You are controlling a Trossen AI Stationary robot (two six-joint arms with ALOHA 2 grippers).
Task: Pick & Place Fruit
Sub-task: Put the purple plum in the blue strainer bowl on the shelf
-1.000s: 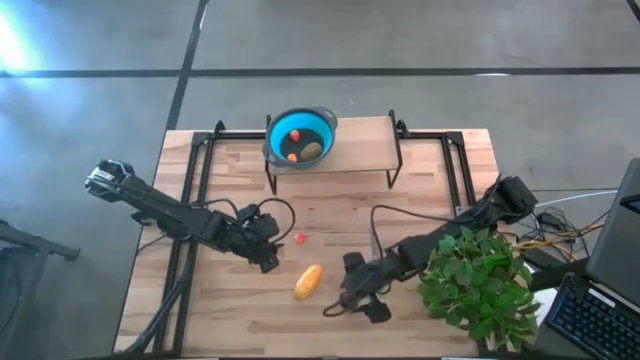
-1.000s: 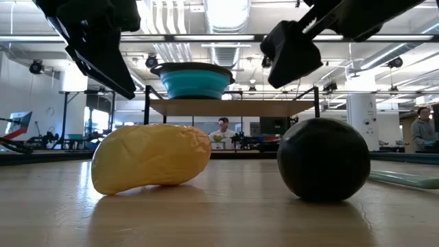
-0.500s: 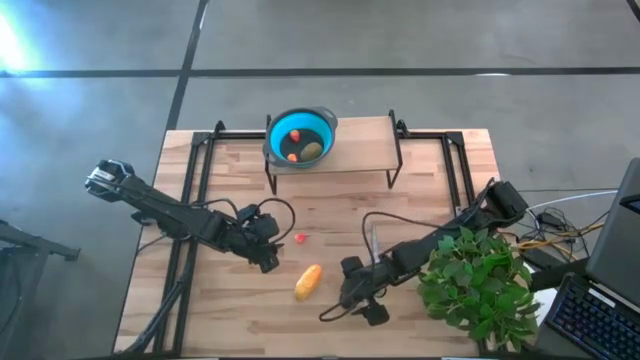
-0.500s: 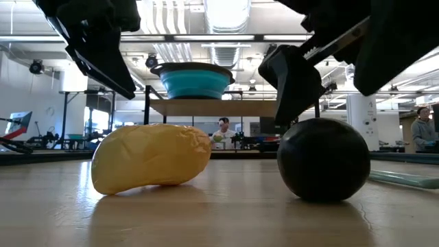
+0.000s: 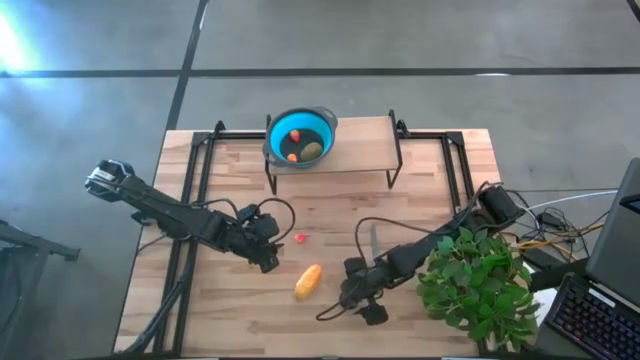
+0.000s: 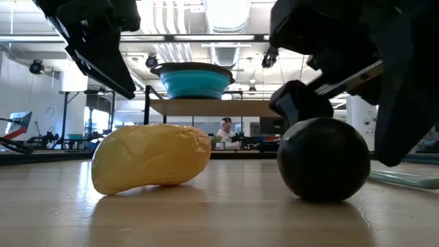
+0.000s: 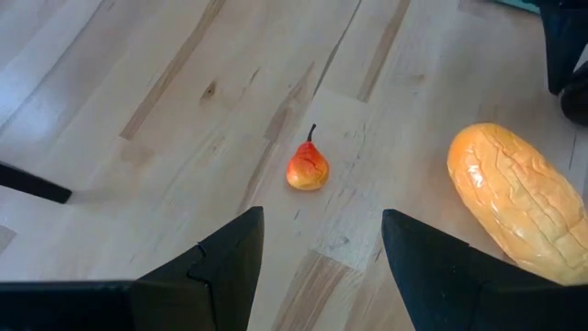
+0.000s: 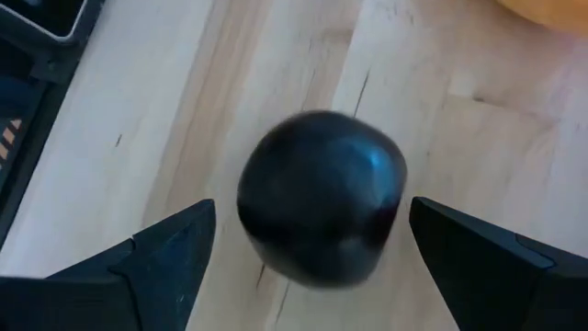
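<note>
1. Down low, my right gripper (image 5: 354,302) sat at the table's (image 5: 430,190) near edge, fingers (image 8: 165,267) spread wide with the black fruit (image 8: 322,198) between them and not yet touched.
2. That black fruit (image 6: 323,159) rested on the wood, a finger (image 6: 405,103) of mine hanging close on either side of it in the low view.
3. Seen from above, the black fruit was mostly hidden under my gripper, so I placed it by the wrist and low views.
4. At about 9 o'clock from the right gripper lay the yellow fruit (image 5: 308,281), on its side, near it but clear of it.
5. My left gripper (image 5: 268,250) hung at roughly 10 o'clock from the yellow fruit (image 7: 519,202), jaws apart and empty.
6. A tiny red fruit (image 7: 307,168) with a stem lay ahead of the left fingers (image 7: 211,267), apart from them; from above it (image 5: 301,238) sat at about 2 o'clock of that gripper.
7. At 12 o'clock, toward the far edge, a blue bowl (image 5: 322,130) stood on a raised shelf (image 5: 365,150).
8. Inside the bowl lay an olive fruit (image 5: 312,150) and two small ones (image 5: 296,133), red and orange.
9. A leafy plant (image 5: 478,285) stood at 3 o'clock from my right gripper, over that arm.
</note>
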